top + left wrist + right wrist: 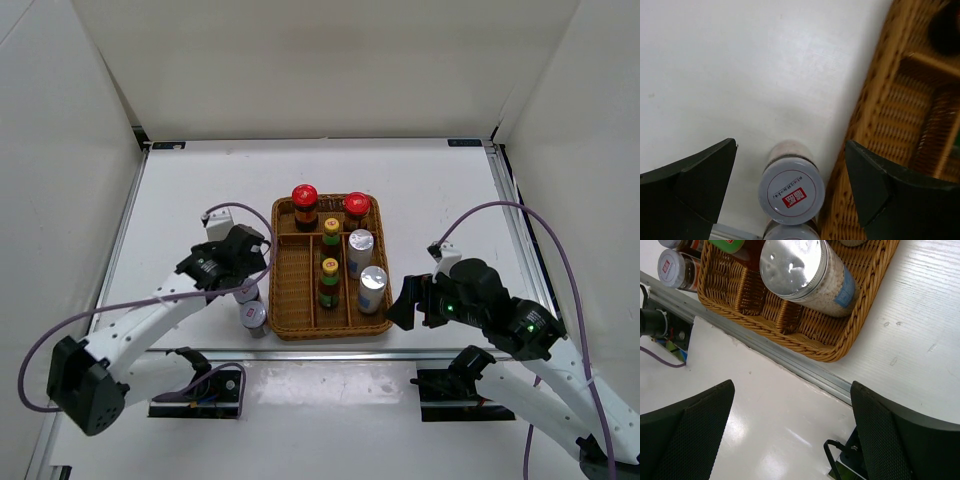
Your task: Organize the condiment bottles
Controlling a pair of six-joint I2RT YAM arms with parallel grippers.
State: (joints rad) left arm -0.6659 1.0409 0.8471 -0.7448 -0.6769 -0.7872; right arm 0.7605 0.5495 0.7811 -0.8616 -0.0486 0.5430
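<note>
Brown wicker tray [300,331] on white table [200,190], nearer the front edge than the back, roughly midway between left and right. Rectangular, rounded corners, long sides running front to back. Inside: 1 cross section at the far end, then 3 long lanes side by side, split by 2 woven dividers. Near rim close to a metal rail [440,350] along the table's front edge; lower white surface [330,410] past that rail. White walls [320,70] on 3 sides, 2 black brackets [143,143] at the far corners. In the right wrist view, 3 faint scuffs [895,360] on the tabletop beside the tray.
</note>
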